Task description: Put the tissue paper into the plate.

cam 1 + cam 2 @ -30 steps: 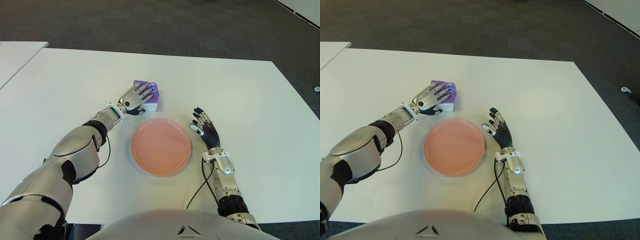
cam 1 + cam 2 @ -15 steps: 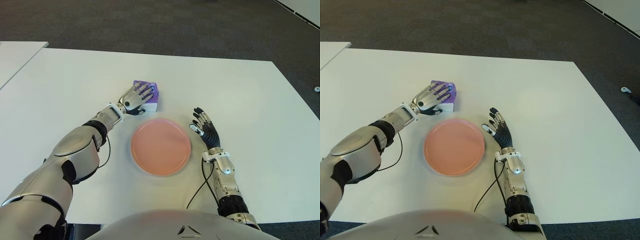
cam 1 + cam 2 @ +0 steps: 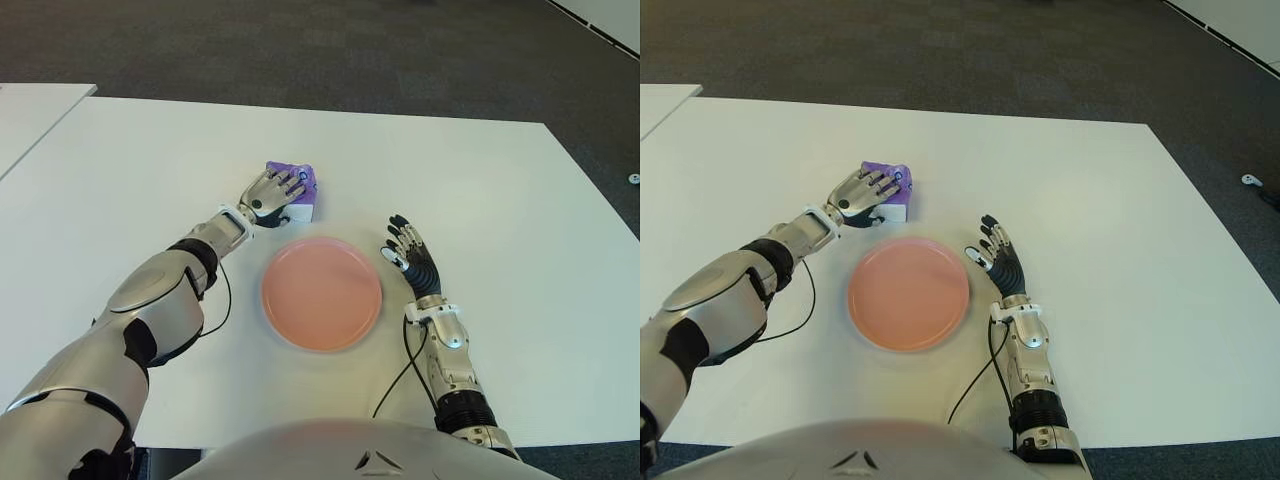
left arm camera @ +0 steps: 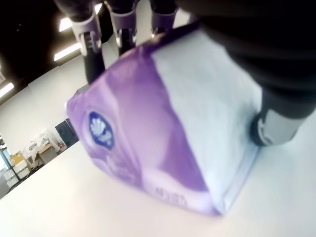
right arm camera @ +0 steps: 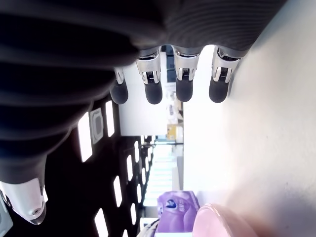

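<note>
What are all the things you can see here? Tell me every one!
tissue pack: one, purple and white, on the table beyond the plate and towards the robot's left, under the left hand.
plate: one, pink, round, nothing in it, on the table in front of the robot, between the two hands.
table: one, white, holding everything; part of a second white surface shows at the far left.
floor: dark grey carpet beyond the table.
small object: one, pale, on the floor at the far right; too small to identify.
left hand: silver, fingers starting to close over the tissue pack.
right hand: black and silver, fingers spread, beside the plate on its right.
</note>
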{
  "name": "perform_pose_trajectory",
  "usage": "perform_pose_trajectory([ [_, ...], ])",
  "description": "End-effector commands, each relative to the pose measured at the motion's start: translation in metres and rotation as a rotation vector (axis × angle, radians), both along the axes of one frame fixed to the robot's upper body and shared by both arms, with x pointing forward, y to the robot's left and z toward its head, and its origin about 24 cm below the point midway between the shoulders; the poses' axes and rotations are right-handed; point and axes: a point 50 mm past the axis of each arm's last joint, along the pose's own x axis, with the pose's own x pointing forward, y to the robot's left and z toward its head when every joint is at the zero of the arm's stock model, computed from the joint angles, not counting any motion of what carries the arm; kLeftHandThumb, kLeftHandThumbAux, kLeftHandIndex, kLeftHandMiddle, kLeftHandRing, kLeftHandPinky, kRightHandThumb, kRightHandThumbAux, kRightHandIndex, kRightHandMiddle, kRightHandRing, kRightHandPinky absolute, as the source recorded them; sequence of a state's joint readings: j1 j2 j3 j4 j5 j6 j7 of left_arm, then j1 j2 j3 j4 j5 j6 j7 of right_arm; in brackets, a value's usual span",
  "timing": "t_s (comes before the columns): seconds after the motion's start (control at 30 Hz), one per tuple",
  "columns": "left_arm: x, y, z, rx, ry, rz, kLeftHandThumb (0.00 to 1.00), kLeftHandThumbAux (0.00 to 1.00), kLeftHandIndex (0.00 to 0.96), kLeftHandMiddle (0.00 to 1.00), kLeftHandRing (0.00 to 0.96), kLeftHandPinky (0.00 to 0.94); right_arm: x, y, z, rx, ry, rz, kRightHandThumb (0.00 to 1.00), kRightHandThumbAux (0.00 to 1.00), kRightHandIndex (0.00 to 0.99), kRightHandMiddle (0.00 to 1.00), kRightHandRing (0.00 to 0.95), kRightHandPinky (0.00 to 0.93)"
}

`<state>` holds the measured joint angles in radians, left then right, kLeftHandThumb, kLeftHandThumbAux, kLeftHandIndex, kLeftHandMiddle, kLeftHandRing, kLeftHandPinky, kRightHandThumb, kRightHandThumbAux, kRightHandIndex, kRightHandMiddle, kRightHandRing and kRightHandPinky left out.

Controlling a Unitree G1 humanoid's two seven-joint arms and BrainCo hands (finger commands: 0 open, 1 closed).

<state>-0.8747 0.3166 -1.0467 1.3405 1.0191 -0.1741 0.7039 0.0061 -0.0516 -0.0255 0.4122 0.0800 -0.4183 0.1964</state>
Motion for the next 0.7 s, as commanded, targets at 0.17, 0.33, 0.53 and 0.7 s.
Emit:
perform_pose_trajectory([
  [0.17,-0.0308,0.0149,-0.0469,0.015,0.257,0.125,0.703,0.694,0.439,0.753,0.743,0.780,-0.0443,-0.0040,-0.0532,0.020,0.299,-0.044,0.000,0.586,0.000,0.000,0.000,0.000],
  [0.33,-0.0311,0.0143,-0.0476,-0.007,0.272,0.141,0.711,0.700,0.443,0.822,0.794,0.814,-0.0441,-0.0040,-0.0529,0.019,0.300,-0.040,0.000,0.597,0.000,0.000,0.000,0.000],
  [0.53,-0.0314,0.0143,-0.0474,-0.018,0.273,0.138,0.711,0.702,0.443,0.862,0.829,0.834,-0.0443,-0.0042,-0.0527,0.017,0.300,-0.035,0.000,0.594,0.000,0.000,0.000,0.000],
  [0.7,-0.0318,0.0142,-0.0474,-0.029,0.281,0.136,0.711,0.702,0.442,0.879,0.843,0.844,-0.0444,-0.0046,-0.0525,0.017,0.299,-0.034,0.000,0.593,0.000,0.000,0.000,0.000],
])
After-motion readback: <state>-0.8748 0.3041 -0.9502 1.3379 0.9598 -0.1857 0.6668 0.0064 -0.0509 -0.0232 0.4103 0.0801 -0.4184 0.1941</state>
